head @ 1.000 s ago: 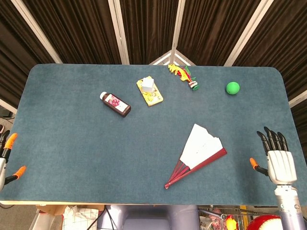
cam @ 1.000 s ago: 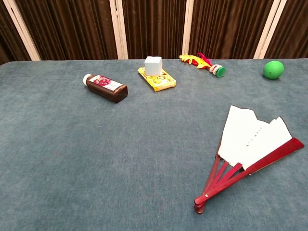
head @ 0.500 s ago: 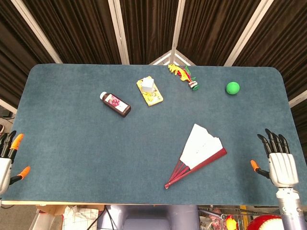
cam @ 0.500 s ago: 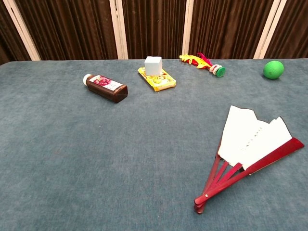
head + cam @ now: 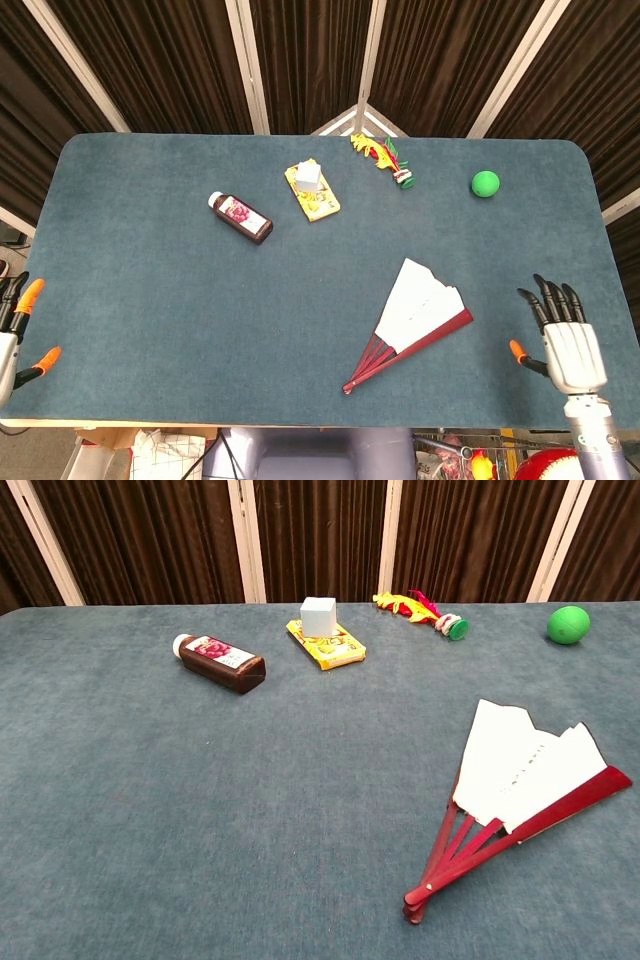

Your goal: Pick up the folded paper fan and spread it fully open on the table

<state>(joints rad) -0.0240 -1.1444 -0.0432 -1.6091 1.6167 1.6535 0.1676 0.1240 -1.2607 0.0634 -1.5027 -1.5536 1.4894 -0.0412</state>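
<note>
Right hand (image 5: 567,345) open and empty, fingers spread and pointing away over the near right edge of the table (image 5: 150,290), well right of the paper fan (image 5: 418,315); shifted slightly inward toward the fan compared with half a second ago, though well apart from it yet. Left hand (image 5: 10,330) barely showing at the near left corner, only orange-tipped fingers in sight, apart and holding nothing, far left of the fan; about the same place at the frame edge as before. Paper fan lying flat, only partly spread: red ribs gathered at the pivot on the near side, white paper opened into a narrow wedge, one red guard stick running out to the right. Unmoved across all frames, so no spreading gained in this last second. Judged from that: an approach by the right hand just beginning, with most of the opening left to do. Beyond the fan, to its far left, a dark bottle (image 5: 241,217) on its side; next a white cube on a yellow packet (image 5: 312,190); then a red-and-yellow toy (image 5: 383,159); far right of the fan, a green ball (image 5: 485,183). All as earlier.
</note>
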